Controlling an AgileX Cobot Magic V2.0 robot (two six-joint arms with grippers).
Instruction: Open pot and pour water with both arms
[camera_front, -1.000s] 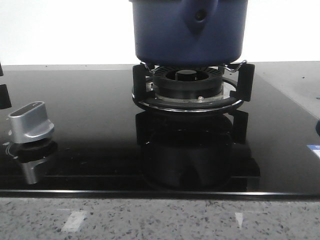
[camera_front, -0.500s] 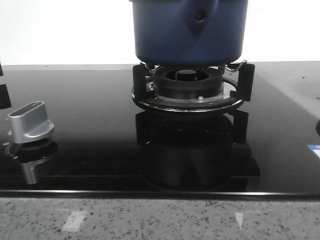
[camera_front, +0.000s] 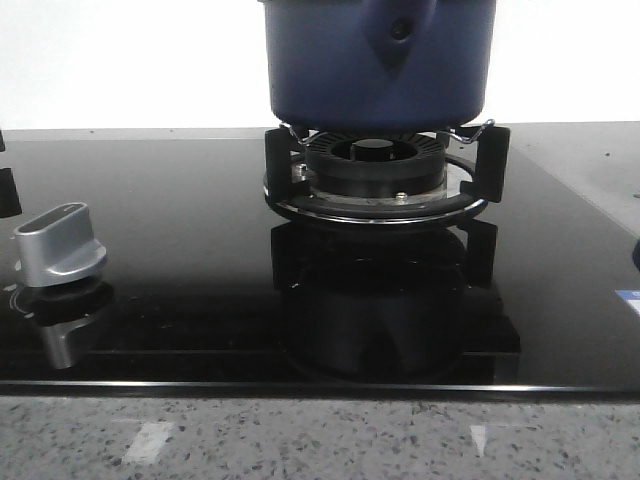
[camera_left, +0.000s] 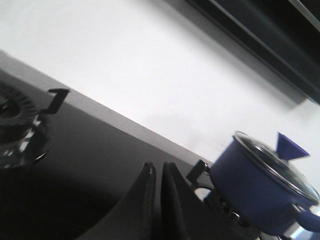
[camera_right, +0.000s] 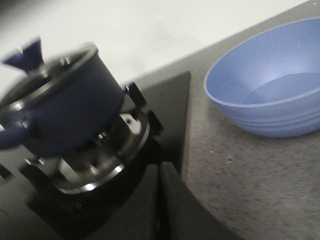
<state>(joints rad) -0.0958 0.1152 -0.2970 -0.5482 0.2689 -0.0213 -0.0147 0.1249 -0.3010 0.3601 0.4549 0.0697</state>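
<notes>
- Pot, large, dark blue and round (camera_front: 378, 62), sits on the black ring-shaped burner grate (camera_front: 380, 180) of the glossy black glass hob (camera_front: 180, 250); a silver control knob (camera_front: 58, 245) stands far to the left.
- Left wrist: the left gripper (camera_left: 157, 172) has its fingers nearly together, holding nothing; the pot (camera_left: 255, 192) wears its glass lid (camera_left: 277, 167).
- Right wrist: the right gripper (camera_right: 159, 172) is pinched narrow and empty, near the pot (camera_right: 65, 110); a light blue bowl (camera_right: 270, 85) rests on the speckled counter (camera_right: 240, 175).

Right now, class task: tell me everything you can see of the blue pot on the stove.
The pot is dark blue, round and matte, with a rounded bottom edge and a teardrop bracket with a small hole on its near side. It stands upright on the black burner grate of the glossy cooktop. Its glass lid, metal-rimmed with a blue knob, is still on. A blue handle juts sideways. Neither claw touches it.
</notes>
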